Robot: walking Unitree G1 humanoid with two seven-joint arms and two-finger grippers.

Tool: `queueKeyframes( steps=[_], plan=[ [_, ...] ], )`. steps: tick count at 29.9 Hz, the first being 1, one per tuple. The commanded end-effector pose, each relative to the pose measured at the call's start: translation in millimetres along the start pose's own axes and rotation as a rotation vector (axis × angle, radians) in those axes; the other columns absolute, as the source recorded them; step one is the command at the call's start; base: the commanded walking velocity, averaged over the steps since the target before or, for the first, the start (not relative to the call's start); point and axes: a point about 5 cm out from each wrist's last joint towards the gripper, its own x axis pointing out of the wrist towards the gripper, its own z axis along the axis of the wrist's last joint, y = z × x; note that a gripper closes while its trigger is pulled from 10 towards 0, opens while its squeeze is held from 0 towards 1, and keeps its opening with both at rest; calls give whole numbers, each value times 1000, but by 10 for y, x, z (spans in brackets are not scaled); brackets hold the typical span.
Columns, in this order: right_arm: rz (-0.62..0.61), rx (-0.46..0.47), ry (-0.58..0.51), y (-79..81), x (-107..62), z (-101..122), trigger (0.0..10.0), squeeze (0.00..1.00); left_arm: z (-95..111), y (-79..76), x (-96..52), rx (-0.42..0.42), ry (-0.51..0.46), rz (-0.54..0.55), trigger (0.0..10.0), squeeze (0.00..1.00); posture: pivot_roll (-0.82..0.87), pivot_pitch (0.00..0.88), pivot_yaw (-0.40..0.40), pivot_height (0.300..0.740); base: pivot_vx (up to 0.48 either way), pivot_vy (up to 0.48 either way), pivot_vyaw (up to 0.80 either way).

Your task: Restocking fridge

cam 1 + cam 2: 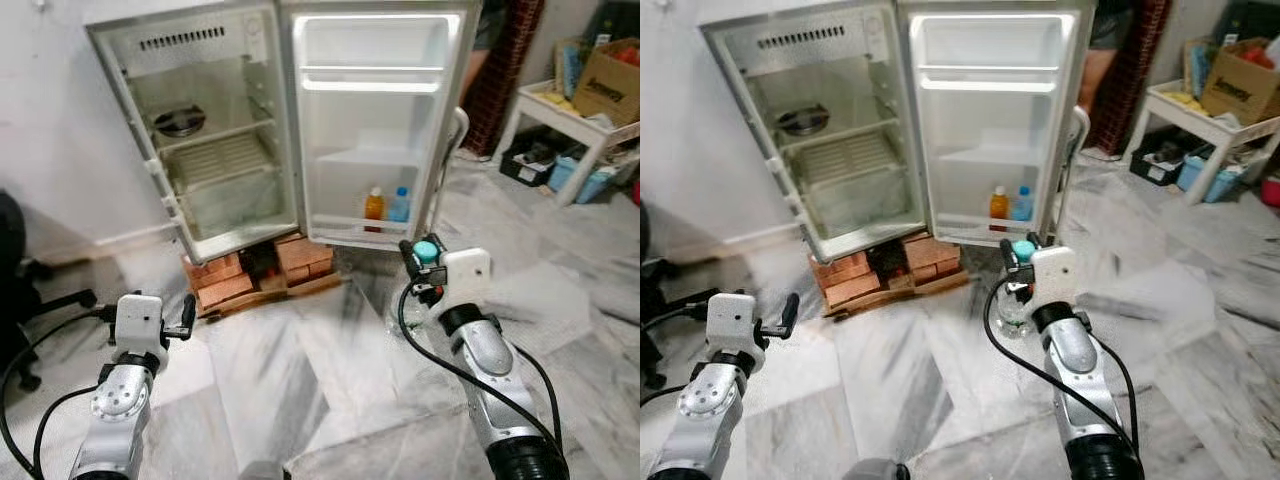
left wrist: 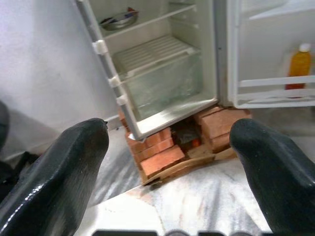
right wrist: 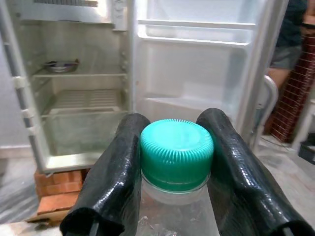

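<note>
The restocking looks partly done, as far as one can judge — two drinks already stand in the lowest rack of the open fridge door (image 1: 375,120), an orange bottle (image 1: 374,205) and a blue bottle (image 1: 399,205) side by side, while a third is in hand. The right gripper (image 3: 174,162) is closed around the neck of a clear bottle with a green cap (image 3: 176,153), one black finger on each side just under the cap (the bottle hangs upright below the fingers). Ahead of that gripper and beyond it stands the fridge (image 1: 200,130), raised on bricks (image 1: 235,280), so the carry and the placing remain.

Inside the cabinet a metal bowl (image 1: 181,121) sits on the upper shelf; the wire shelf and the crisper drawer (image 2: 165,86) beneath appear empty. The left gripper (image 2: 170,162) is spread wide and holds nothing — the fridge's lower corner lies ahead between its fingers.
</note>
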Motion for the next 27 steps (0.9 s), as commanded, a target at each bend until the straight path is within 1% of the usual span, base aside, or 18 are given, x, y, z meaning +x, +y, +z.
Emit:
queueKeyframes(
  steps=[1,3,4,7,10,14,20,22,27],
  plan=[
    [-15,9,-10,-32,-13,15,10000,0,64,-36,49,1,-22,-24,10000,0,33,0,15,740,0,0,0],
    [10,7,-13,-4,-16,23,10000,0,67,-36,52,-1,-27,-17,10000,0,34,0,4,740,124,0,0],
    [41,1,-22,26,-14,38,10000,0,67,-32,53,-6,-29,-9,10000,0,37,0,-4,740,285,0,0],
    [108,-20,-49,76,32,110,10000,0,72,-6,57,-17,-35,15,10000,0,46,0,-24,740,315,0,663],
    [122,-33,-54,85,58,126,10000,0,67,3,51,-19,-34,22,10000,0,49,0,-32,740,328,0,794],
    [132,-28,-63,77,109,163,10000,0,46,36,25,-17,-33,34,10000,0,55,0,-42,740,346,0,794],
    [142,-24,-68,75,118,174,10000,0,40,41,9,-14,-35,33,10000,0,56,0,-47,740,370,0,779],
    [149,-13,-71,88,117,178,10000,0,43,54,10,-13,-36,37,10000,0,56,0,-48,740,377,0,0],
    [179,-20,-76,113,119,183,10000,0,38,68,26,-14,-34,41,10000,0,57,0,-51,740,360,0,0]
  ],
)
